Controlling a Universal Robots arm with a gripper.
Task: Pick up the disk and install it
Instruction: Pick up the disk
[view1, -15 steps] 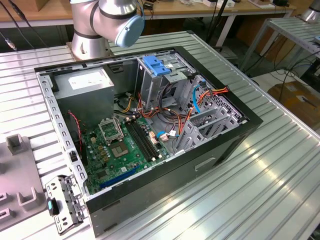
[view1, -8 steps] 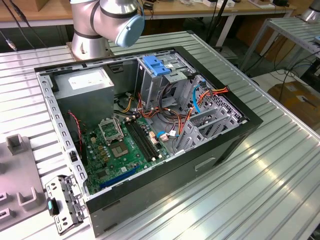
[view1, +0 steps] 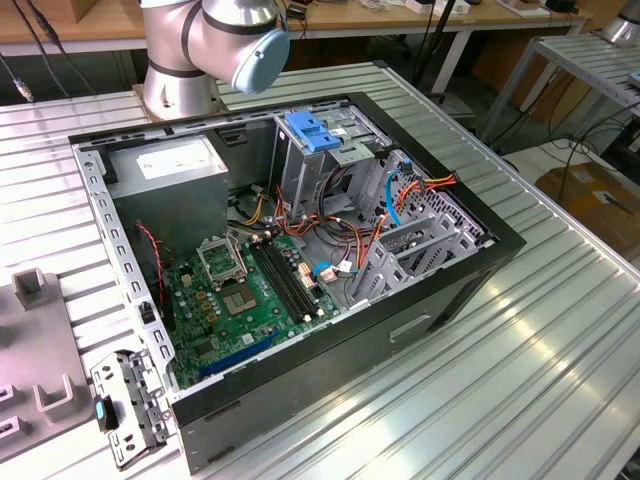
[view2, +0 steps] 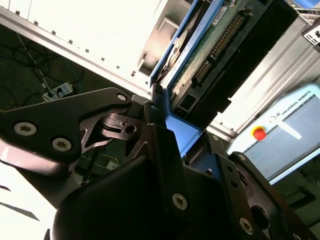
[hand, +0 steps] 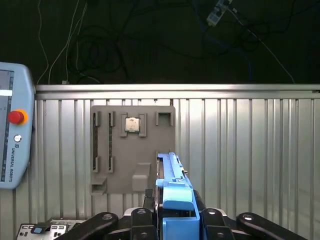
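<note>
Fingers (view2: 162, 160) of the black metal gripper (hand: 174, 212) are pressed against a flat rectangular dark metal disk (view2: 225, 40), pinching it at its blue plastic side rails. In the second wrist view the disk shows its green circuit board and a row of connector pins, and it juts out from the gripper at a tilt. In the first wrist view the disk (hand: 172, 175) is seen edge-on, a blue rail facing the camera, held in the air over a ribbed aluminium table (hand: 250, 150). On the table beyond it lies a flat grey plastic tray (hand: 150, 140) with slots, one of which holds a small square silver chip (hand: 132, 124). A pale grey teach pendant (hand: 12, 145) with a round red button (hand: 16, 117) lies near the tray, apart from it.

In the exterior view a black open computer case (view1: 330, 385) lies on its side on the table. Inside it are a green motherboard (view1: 250, 290), a big grey box with a white sticker (view1: 165, 175), a bright blue plastic latch (view1: 318, 135) atop a bare metal cage (view1: 295, 170), and orange and blue cables (view1: 385, 200). The silver arm base (view1: 180, 70) stands behind the case.
</note>
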